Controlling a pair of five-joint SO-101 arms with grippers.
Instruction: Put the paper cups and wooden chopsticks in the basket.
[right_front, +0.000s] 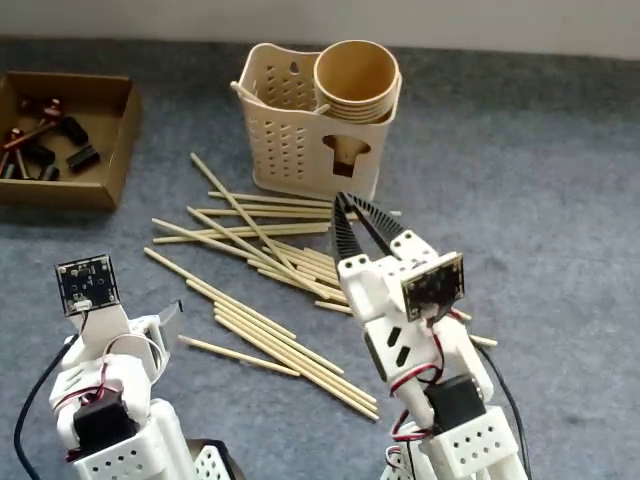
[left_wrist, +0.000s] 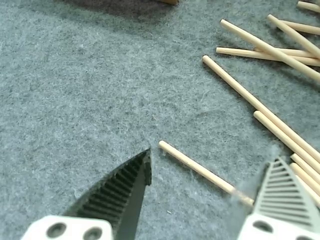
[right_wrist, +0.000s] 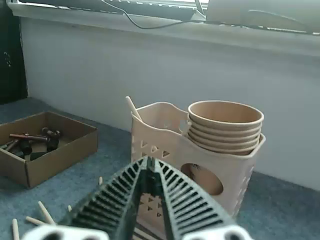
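Note:
A stack of paper cups stands inside the beige basket, and one chopstick end pokes out over the basket's left rim. Several wooden chopsticks lie scattered on the grey carpet in front of the basket. My right gripper hovers over the sticks just before the basket, shut with nothing between its fingers, facing the cups. My left gripper hangs low at the front left, open. A single chopstick lies on the carpet between its fingers.
A cardboard box with dark small parts sits at the back left. Grey carpet stretches bare to the right of the basket. A pale wall rises behind the basket.

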